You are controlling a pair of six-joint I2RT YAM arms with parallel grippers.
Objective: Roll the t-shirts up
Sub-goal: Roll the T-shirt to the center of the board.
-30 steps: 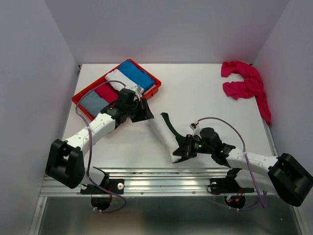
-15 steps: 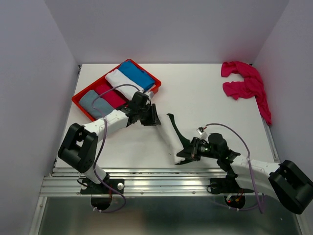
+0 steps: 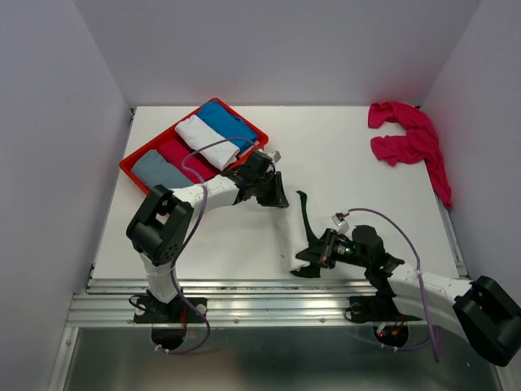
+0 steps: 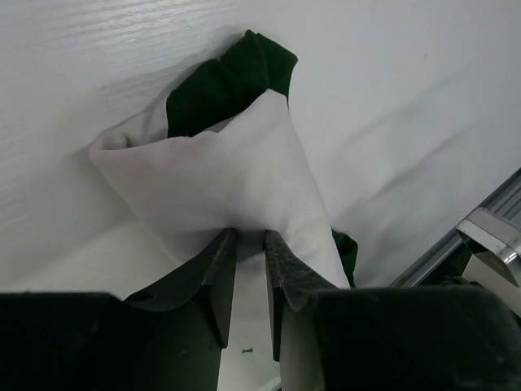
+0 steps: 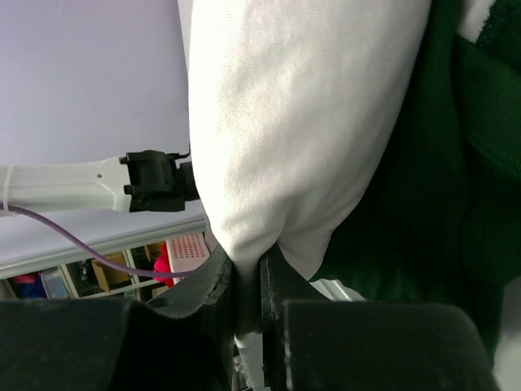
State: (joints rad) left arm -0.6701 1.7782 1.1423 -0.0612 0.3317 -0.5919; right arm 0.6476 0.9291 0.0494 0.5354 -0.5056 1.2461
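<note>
Showing dark green edges, the cream-white t-shirt (image 4: 236, 187) is bunched.

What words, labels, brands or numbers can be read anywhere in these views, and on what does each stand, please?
No text can be read in any view.
cream-white t-shirt: plain cloth and dark green trim only, no print showing.
red tray, folded cloths, pink t-shirt: no markings visible.
shelf clutter behind, right wrist view: too blurred to read.
</note>
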